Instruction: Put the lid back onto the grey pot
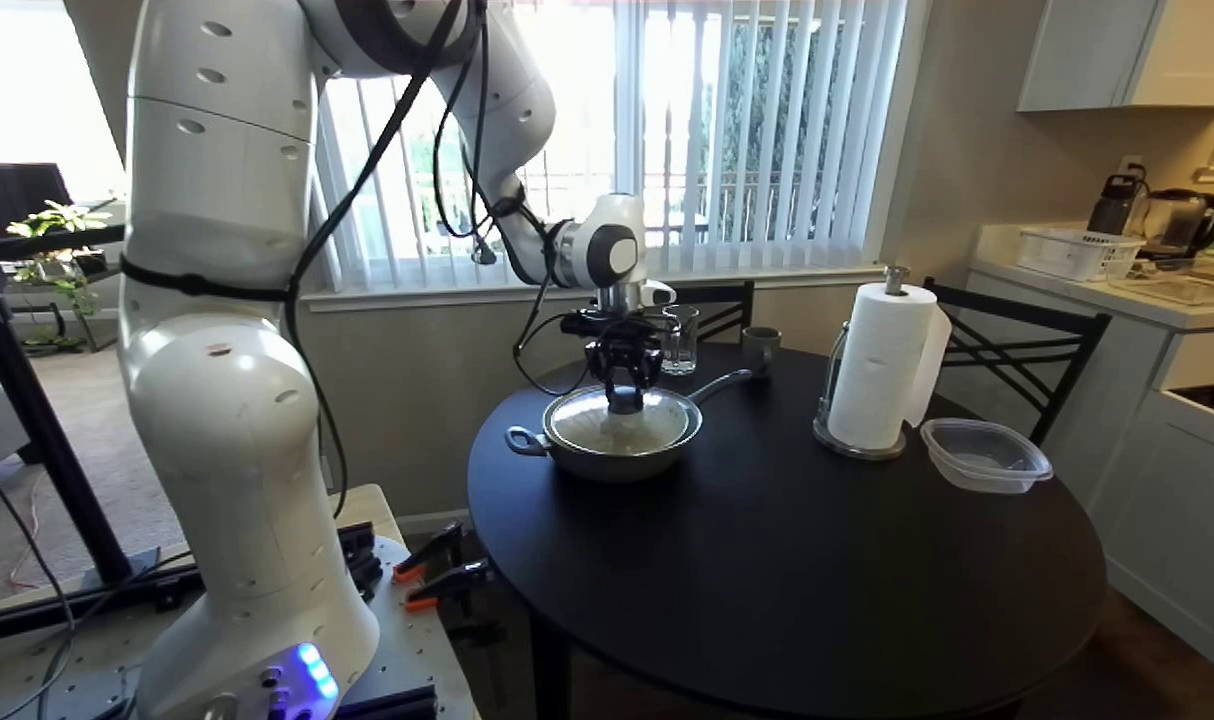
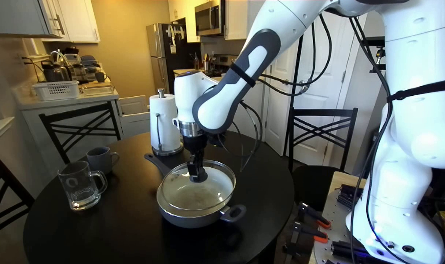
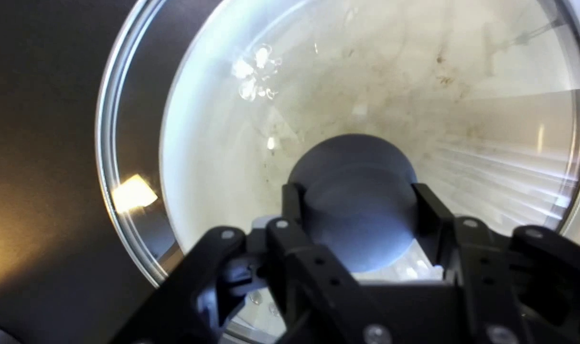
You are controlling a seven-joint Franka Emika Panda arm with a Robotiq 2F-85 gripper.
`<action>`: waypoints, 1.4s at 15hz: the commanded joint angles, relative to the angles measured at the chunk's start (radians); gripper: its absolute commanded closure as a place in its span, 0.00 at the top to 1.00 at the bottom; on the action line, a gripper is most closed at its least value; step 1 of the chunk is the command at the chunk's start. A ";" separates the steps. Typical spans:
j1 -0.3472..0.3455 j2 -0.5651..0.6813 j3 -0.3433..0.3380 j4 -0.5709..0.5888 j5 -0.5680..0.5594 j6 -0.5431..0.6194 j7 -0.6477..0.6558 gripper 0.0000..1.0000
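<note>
The see-through glass lid is over the grey pot, offset from it, so part of the pot's rim shows beside the lid in an exterior view. Lid and pot show in an exterior view too. My gripper points down and is shut on the lid's dark knob. In the wrist view the gripper has a finger on each side of the knob; the lid overhangs the pot's pale inside on the left. I cannot tell whether the lid touches the rim.
The pot's long handle points toward the paper towel roll; a loop handle is opposite. A glass mug and grey mug stand nearby. A clear plastic container lies beside the paper towels on the dark table.
</note>
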 commanded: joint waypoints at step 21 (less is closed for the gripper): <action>-0.046 -0.082 0.070 -0.111 0.149 0.071 -0.276 0.33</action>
